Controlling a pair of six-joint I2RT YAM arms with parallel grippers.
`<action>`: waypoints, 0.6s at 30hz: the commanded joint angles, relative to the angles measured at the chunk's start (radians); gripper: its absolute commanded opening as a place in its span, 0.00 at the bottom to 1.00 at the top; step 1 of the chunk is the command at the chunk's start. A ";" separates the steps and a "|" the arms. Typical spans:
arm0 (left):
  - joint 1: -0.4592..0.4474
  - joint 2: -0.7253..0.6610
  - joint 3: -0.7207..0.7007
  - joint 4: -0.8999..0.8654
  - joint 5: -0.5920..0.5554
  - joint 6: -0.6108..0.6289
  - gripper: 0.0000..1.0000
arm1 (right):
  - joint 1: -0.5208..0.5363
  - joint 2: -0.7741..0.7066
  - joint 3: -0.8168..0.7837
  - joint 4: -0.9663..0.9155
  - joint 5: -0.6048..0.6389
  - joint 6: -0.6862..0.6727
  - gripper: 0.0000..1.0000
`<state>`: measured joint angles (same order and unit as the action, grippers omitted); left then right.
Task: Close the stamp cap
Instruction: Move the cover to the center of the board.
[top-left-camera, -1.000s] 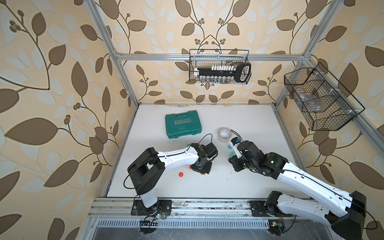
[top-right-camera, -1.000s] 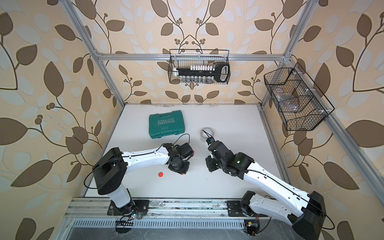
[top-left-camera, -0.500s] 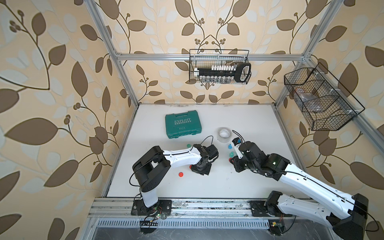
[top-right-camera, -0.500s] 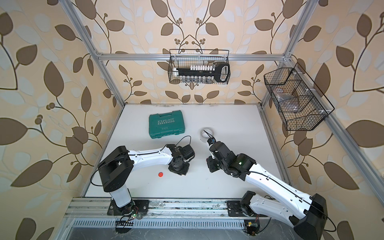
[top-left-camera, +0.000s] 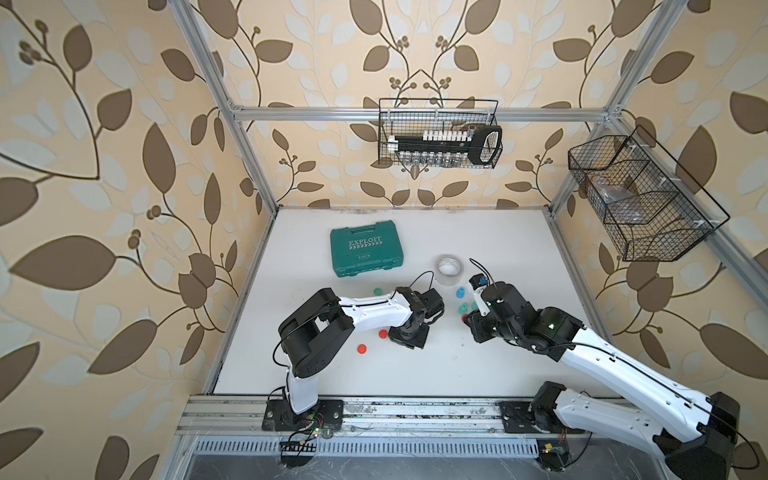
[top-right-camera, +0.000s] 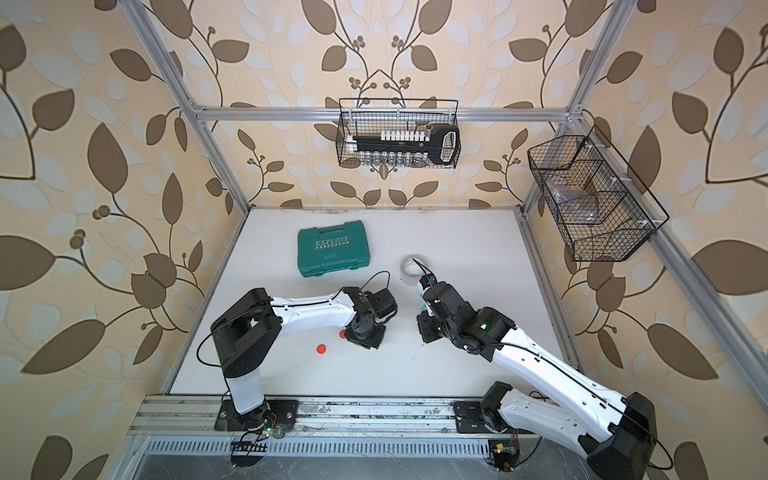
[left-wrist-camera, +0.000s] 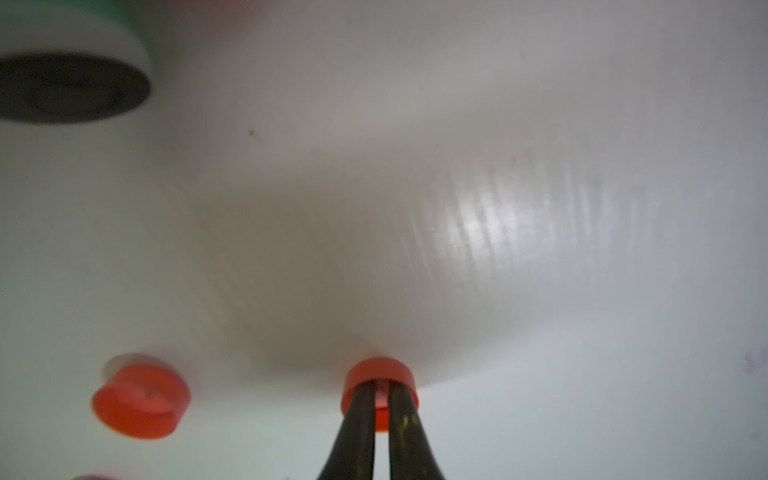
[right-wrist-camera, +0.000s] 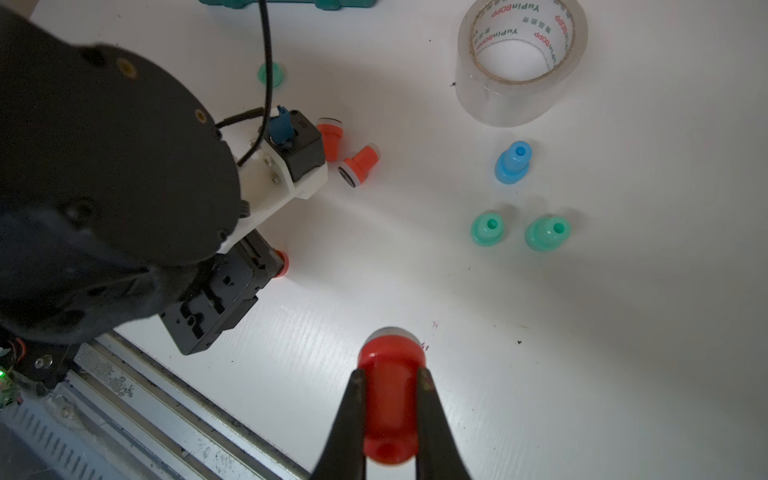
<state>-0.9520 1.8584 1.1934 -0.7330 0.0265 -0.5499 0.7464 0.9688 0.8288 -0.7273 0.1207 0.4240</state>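
Note:
My right gripper (right-wrist-camera: 390, 374) is shut on a red stamp (right-wrist-camera: 390, 399) by its neck, held well above the white table (right-wrist-camera: 540, 353). In a top view that stamp (top-left-camera: 464, 318) only peeks out beside the gripper. My left gripper (left-wrist-camera: 381, 386) points down at the table, fingers shut to a narrow gap on a small red cap (left-wrist-camera: 380, 370). A bit of red (right-wrist-camera: 282, 264) shows under that gripper in the right wrist view. The two grippers stand apart, left (top-left-camera: 409, 332) and right (top-left-camera: 478, 328), in a top view.
Two loose red caps (top-left-camera: 382, 333) (top-left-camera: 363, 349) lie by the left gripper. Two red stamps (right-wrist-camera: 330, 137) (right-wrist-camera: 359, 164) lie on their sides. A blue stamp (right-wrist-camera: 513, 162), two green stamps (right-wrist-camera: 487, 229) (right-wrist-camera: 547, 232), a tape roll (top-left-camera: 449, 270) and a teal case (top-left-camera: 368, 253) stand farther back.
The left arm's elbow has swung to the right while its gripper stayed low over the red caps. The right arm has hardly moved and keeps the red stamp.

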 joint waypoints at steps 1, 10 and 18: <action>-0.027 0.047 0.057 -0.012 0.019 0.018 0.12 | -0.028 -0.045 -0.023 -0.049 0.033 0.010 0.00; -0.080 0.101 0.191 -0.048 0.019 0.012 0.12 | -0.089 -0.132 -0.041 -0.085 0.028 -0.005 0.00; -0.081 0.057 0.232 -0.091 -0.002 0.021 0.12 | -0.091 -0.131 -0.020 -0.098 0.019 -0.015 0.00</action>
<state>-1.0344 1.9629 1.3998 -0.7753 0.0265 -0.5476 0.6594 0.8398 0.8040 -0.8043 0.1387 0.4213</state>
